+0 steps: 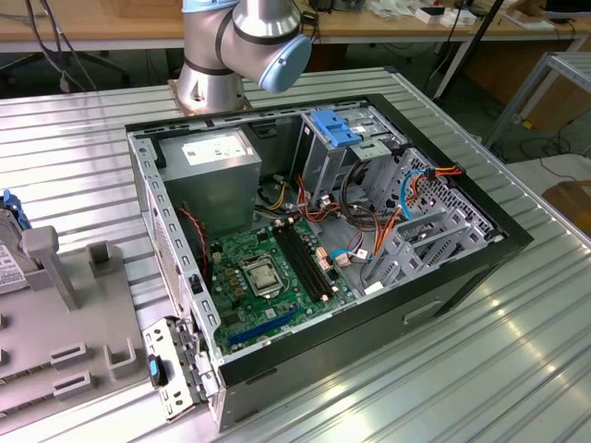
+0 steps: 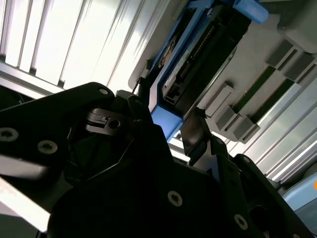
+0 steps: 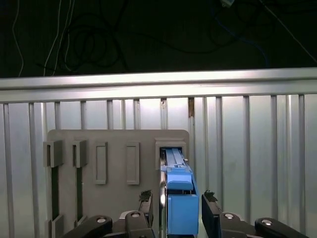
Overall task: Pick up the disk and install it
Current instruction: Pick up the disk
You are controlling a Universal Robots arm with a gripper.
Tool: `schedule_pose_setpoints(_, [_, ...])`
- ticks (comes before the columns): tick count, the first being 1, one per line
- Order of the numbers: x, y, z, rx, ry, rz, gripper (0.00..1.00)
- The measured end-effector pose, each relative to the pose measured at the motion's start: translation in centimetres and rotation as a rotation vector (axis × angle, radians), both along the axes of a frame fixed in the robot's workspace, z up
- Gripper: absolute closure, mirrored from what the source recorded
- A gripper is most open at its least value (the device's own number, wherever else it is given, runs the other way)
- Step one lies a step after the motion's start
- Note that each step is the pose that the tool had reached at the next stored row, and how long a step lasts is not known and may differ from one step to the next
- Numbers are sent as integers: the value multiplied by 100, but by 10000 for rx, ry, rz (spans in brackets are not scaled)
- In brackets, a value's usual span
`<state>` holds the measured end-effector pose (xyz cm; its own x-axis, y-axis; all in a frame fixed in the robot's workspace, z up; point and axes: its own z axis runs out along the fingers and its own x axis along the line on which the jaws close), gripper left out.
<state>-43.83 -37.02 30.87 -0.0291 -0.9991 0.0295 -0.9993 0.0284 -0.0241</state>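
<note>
Plainly, in the exterior view the disk stands on edge in a grey holder at the counter's edge, on the exterior view's left. In the first wrist view the gripper straddles it, fingers apart, seemingly not touching. In the second wrist view its blue corner sits between them.

disk: stands edge-on between the fingers of the claw. The end nearest the claw's body is cut off by the first wrist view's edge, and its broad faces cannot be seen there.
fingers: their roots are cut off in the first wrist view.
claw: its body is cut off in both wrist views, and is dark and blurred in the second wrist view.
holder: the part nearest the claw is hidden behind the fingers and disk.
arm: cut off by the exterior view's top edge.
</note>
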Motion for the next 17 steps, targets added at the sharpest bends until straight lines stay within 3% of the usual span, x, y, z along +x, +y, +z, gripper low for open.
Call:
schedule_pose_setpoints(4, [-22, 0, -2, 5, -1, 0, 49])
schedule_pose_setpoints(6, [-22, 0, -7, 5, 0, -1, 64])
schedule_pose_setpoints(17, [-22, 0, -10, 5, 0, 0, 64])
